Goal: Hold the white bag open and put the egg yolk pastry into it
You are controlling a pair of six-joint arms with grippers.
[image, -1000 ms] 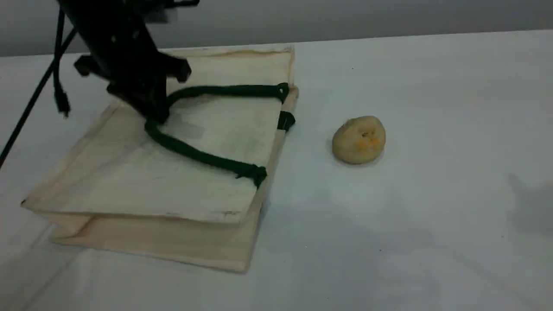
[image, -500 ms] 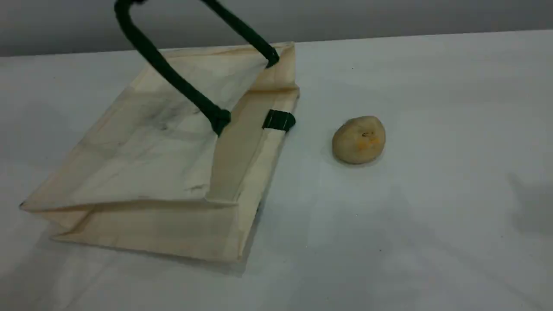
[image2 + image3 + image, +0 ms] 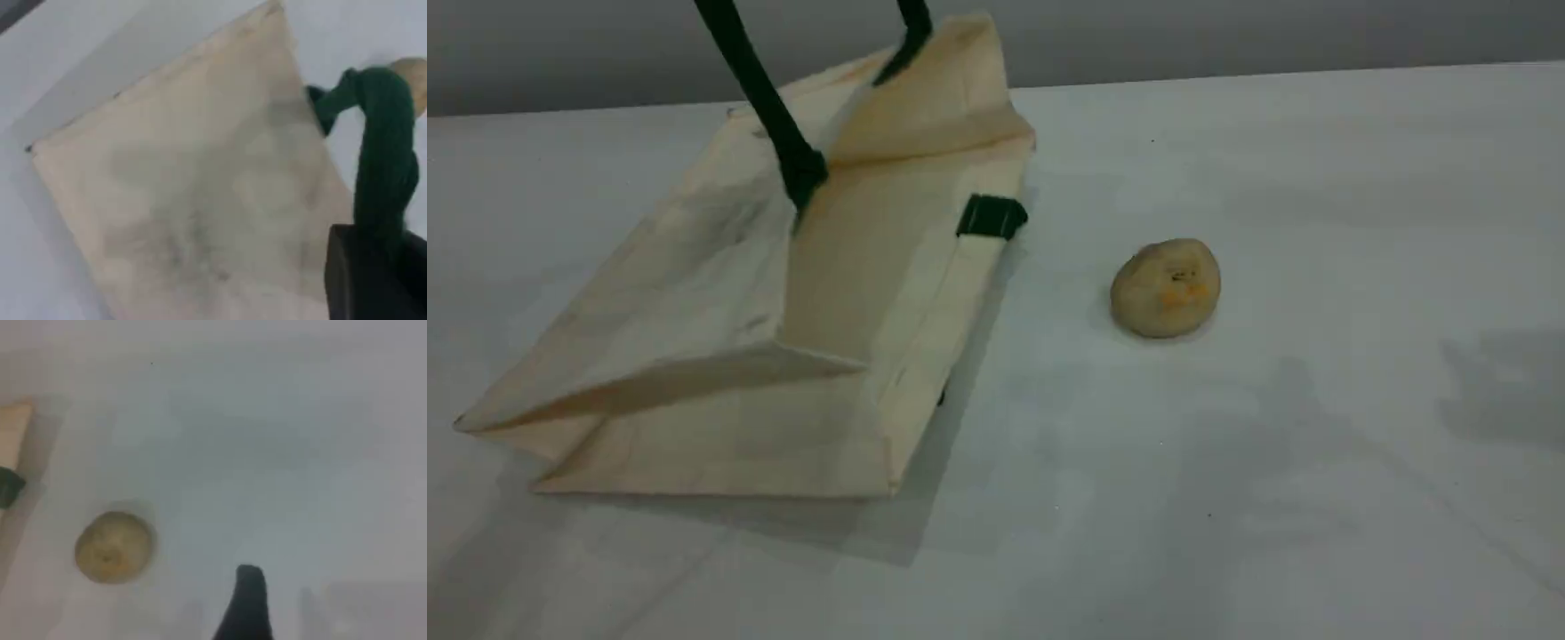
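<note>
The white bag (image 3: 694, 293) lies on the table's left side, its upper panel pulled up so the mouth gapes toward the right. One dark green handle (image 3: 769, 107) runs taut up out of the scene view. In the left wrist view this handle (image 3: 383, 153) disappears into my left gripper (image 3: 373, 280), which is shut on it above the bag (image 3: 187, 187). The egg yolk pastry (image 3: 1165, 287) sits on the table to the right of the mouth, untouched. The right wrist view shows the pastry (image 3: 112, 547) left of and beyond my right gripper (image 3: 248, 607), which is open and holds nothing.
A green tab (image 3: 991, 216) marks the lower edge of the bag's mouth. The table's far edge (image 3: 1272, 78) meets a grey wall. A soft shadow (image 3: 1503, 382) falls on the table at the right. Neither arm shows in the scene view.
The left gripper has risen out of the scene view with the handle. The bag's upper panel has lifted and the mouth has widened. The pastry has not moved.
</note>
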